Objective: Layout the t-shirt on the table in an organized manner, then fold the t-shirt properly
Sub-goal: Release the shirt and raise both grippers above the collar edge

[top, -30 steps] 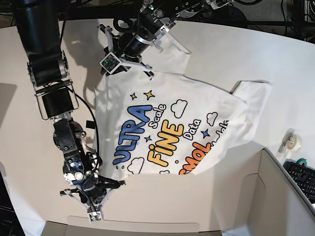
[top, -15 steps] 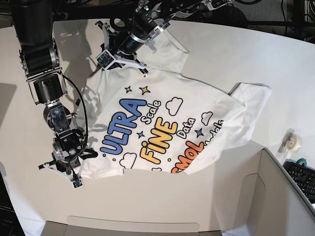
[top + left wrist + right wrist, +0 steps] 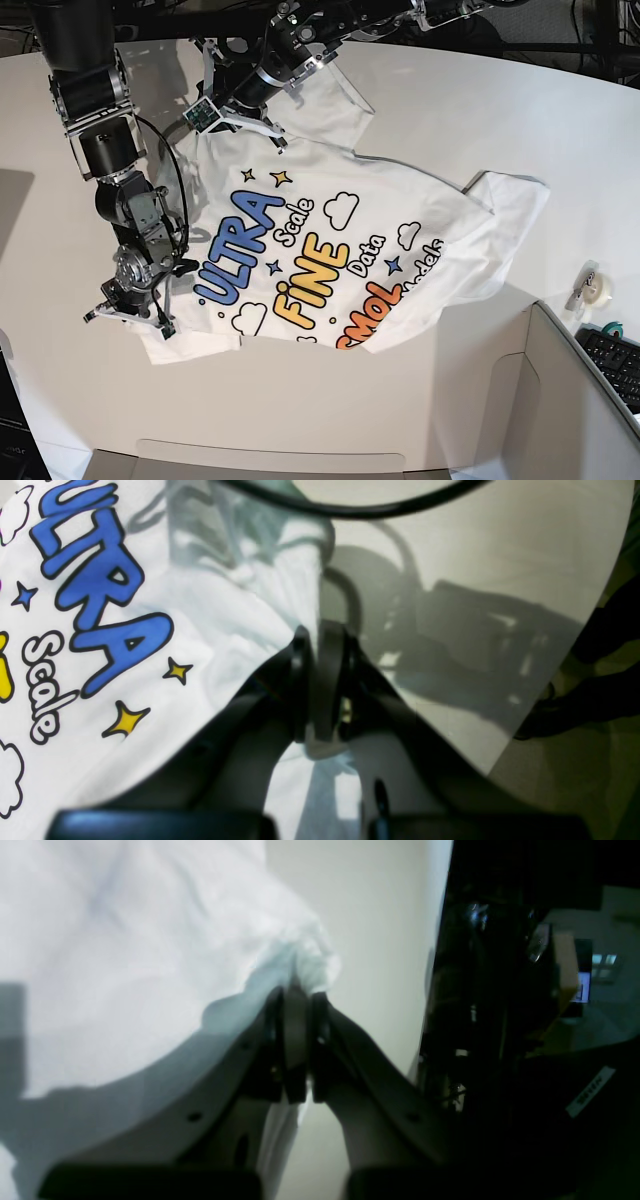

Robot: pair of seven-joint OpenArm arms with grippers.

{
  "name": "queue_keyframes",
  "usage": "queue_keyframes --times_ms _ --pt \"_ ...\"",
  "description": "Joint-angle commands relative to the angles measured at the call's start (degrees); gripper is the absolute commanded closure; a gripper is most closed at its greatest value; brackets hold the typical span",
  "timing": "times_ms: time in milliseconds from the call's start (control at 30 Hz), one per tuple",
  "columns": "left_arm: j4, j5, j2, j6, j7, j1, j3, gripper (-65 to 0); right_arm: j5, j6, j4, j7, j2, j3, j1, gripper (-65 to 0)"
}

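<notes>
Both arms have dragged the white cotton short-sleeve tee w/ blue/yellow/orange "ULTRA FINE" print (image 3: 320, 250) toward the base view's left across the big smooth white bench (image 3: 520, 120); it lies flatter, print up, sleeve side bunched at right. Left end effector (image 3: 320, 630) is clamped tight on a fabric edge; right end effector (image 3: 295, 995) likewise pinches cloth. Layout is nearly done, I judge; folding not yet begun.

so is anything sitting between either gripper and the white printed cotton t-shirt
Nothing visible does. The left gripper and right gripper are each shut directly on an edge of the white printed cotton t-shirt, with only bare white tabletop around it.
</notes>
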Motion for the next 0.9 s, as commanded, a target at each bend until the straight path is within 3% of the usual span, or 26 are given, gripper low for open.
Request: queue_keyframes --times_ms 0,200,300,500,567,733,867 --pt "0.90 0.77 1.04 0.16 -1.32 -0.02 0.37 -0.4 -1.46 -1.08 1.28 0.89 0.70 0.47 1.79 0.0" --pt "0.90 0.77 1.04 0.16 -1.32 -0.02 0.37 -1.3 -1.20 -1.08 1.37 0.89 2.99 0.47 1.00 0.0" --pt "0.90 0.77 1.04 0.16 -1.32 -0.02 0.37 -6.4 -1.20 -1.08 1.46 0.89 3.43 0.47 1.00 0.0" --pt "1.16 0.77 1.04 0.34 -1.32 -0.02 0.29 -24.7 -1.55 -1.08 1.46 0.89 3.17 0.47 1.09 -21.1" --pt "1.42 1.03 1.04 0.34 -1.14 -0.02 0.29 -27.8 -1.55 -1.08 1.54 0.98 3.08 0.47 1.35 -26.5" --pt "5.82 1.21 0.86 0.43 0.70 -0.02 0.02 -27.7 -1.55 -1.17 6.29 0.89 3.52 0.65 1.71 -28.5" --pt "7.84 1.47 0.60 0.51 0.88 -0.02 -0.42 -27.7 -1.29 -0.99 13.41 0.54 3.25 9.79 0.83 -28.5"
